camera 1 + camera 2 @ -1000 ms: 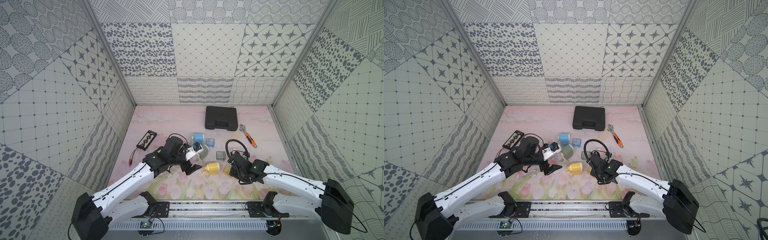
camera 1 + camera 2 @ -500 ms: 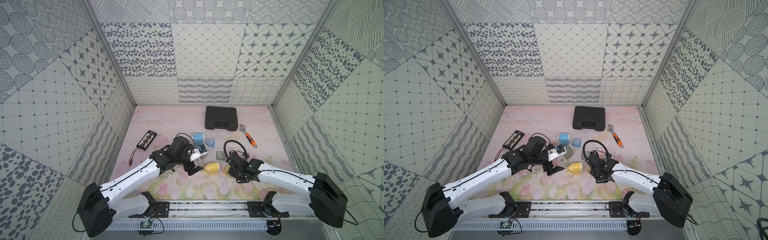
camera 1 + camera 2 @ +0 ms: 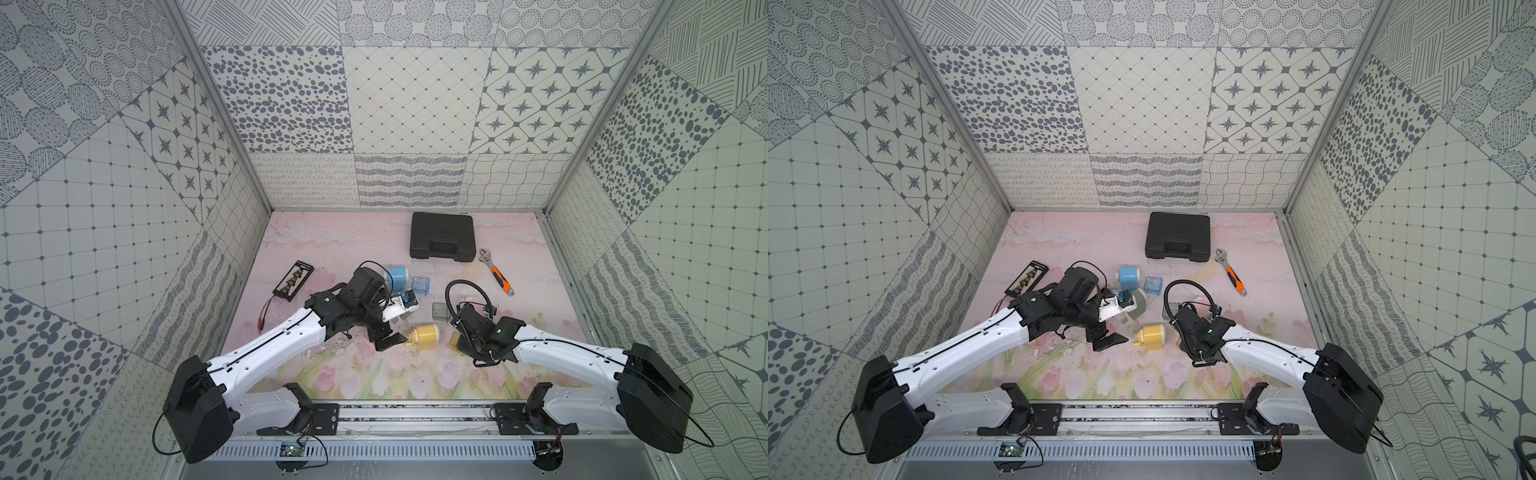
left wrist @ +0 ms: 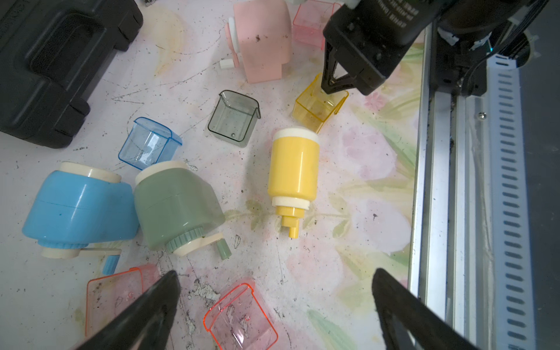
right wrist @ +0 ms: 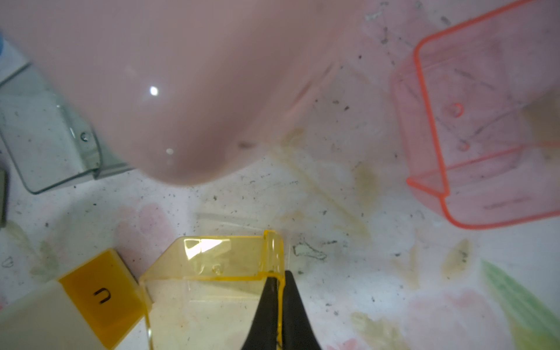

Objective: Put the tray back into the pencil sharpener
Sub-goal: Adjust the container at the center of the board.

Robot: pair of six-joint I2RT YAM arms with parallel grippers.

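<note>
Pinching yellow tray point(image 5: 212, 272) by one thin wall, R gripper point(image 5: 278, 280) closed on it; L gripper point(image 4: 274, 272) wide open, empty. Risk: tray pivots/slips on lift; yellow sharpener point(image 4: 294, 165) unheld, may roll

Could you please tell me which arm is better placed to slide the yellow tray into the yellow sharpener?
Right. The right gripper is shut on the wall of the yellow tray, beside the yellow sharpener; the left gripper hangs open, holding nothing.
</note>
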